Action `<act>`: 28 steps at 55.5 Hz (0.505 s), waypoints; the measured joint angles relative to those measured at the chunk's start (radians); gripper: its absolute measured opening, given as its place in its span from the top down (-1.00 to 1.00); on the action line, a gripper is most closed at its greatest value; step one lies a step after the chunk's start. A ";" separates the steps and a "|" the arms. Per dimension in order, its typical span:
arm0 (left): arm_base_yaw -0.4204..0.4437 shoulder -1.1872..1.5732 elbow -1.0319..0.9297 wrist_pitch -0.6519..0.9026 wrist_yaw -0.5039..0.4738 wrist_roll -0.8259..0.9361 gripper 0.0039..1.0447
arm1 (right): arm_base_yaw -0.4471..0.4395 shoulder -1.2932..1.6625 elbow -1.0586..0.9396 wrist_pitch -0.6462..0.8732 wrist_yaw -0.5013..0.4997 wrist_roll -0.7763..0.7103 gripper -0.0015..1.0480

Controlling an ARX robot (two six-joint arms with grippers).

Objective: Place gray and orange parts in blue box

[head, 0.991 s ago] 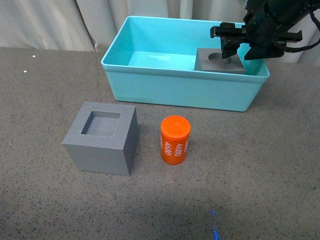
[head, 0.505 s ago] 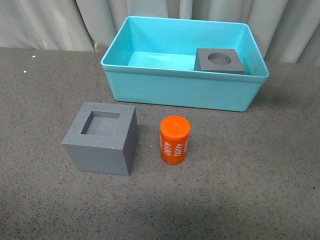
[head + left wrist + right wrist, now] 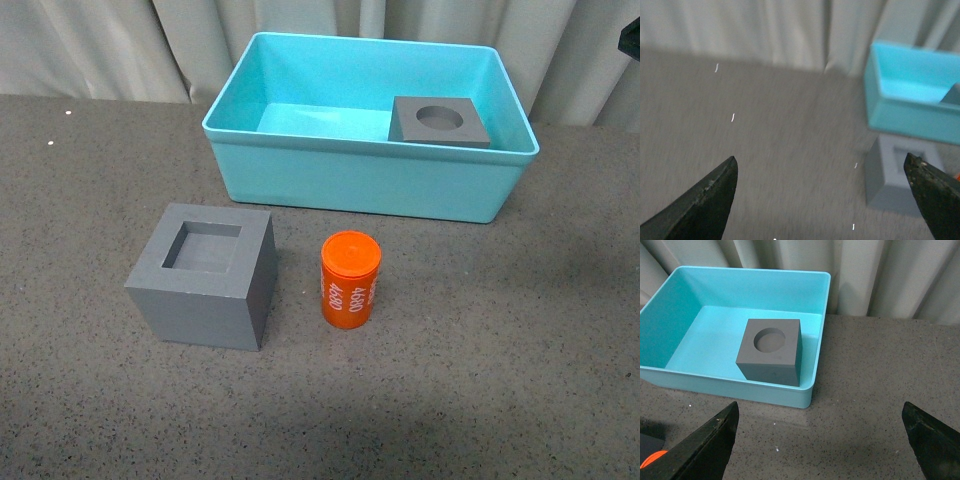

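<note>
A pale curtain hangs behind our gray table. Far across it sits the blue box, with the round-recess gray cube inside at its right end. Nearer us, the square-recess gray cube stands left of the orange cylinder, apart. Our left gripper and right gripper are both spread wide, empty.
</note>
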 joint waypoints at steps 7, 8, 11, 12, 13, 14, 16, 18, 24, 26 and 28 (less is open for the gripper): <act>-0.011 0.245 0.052 0.066 0.000 -0.066 -0.88 | 0.000 -0.003 -0.001 0.000 0.000 -0.002 -0.81; -0.014 0.276 0.060 0.090 0.009 -0.071 -0.88 | 0.000 -0.003 -0.001 0.000 0.000 -0.002 -0.81; -0.022 0.361 0.084 0.155 0.024 -0.076 -0.88 | 0.000 -0.003 -0.001 0.000 0.000 -0.002 -0.81; -0.025 0.397 0.094 0.182 0.031 -0.082 -0.88 | 0.000 -0.003 -0.001 0.000 0.000 -0.002 -0.81; -0.027 0.415 0.099 0.195 0.036 -0.084 -0.88 | 0.000 -0.003 -0.001 0.000 0.000 -0.002 -0.81; -0.030 0.453 0.110 0.219 0.046 -0.088 -0.88 | 0.000 -0.003 -0.001 0.000 0.000 -0.002 -0.81; -0.036 0.510 0.127 0.253 0.055 -0.094 -0.88 | 0.000 -0.003 -0.001 0.000 0.000 -0.002 -0.81; -0.043 0.566 0.142 0.284 0.061 -0.095 -0.88 | 0.000 -0.003 -0.001 0.000 0.000 -0.002 -0.81; -0.067 0.792 0.212 0.378 0.124 -0.111 -0.88 | 0.000 -0.003 -0.001 0.000 0.000 -0.002 -0.81; -0.078 0.887 0.244 0.399 0.151 -0.116 -0.88 | 0.000 -0.003 -0.001 0.000 0.000 -0.002 -0.81; -0.088 0.972 0.279 0.409 0.174 -0.116 -0.88 | 0.000 -0.003 -0.001 0.000 0.000 -0.002 -0.81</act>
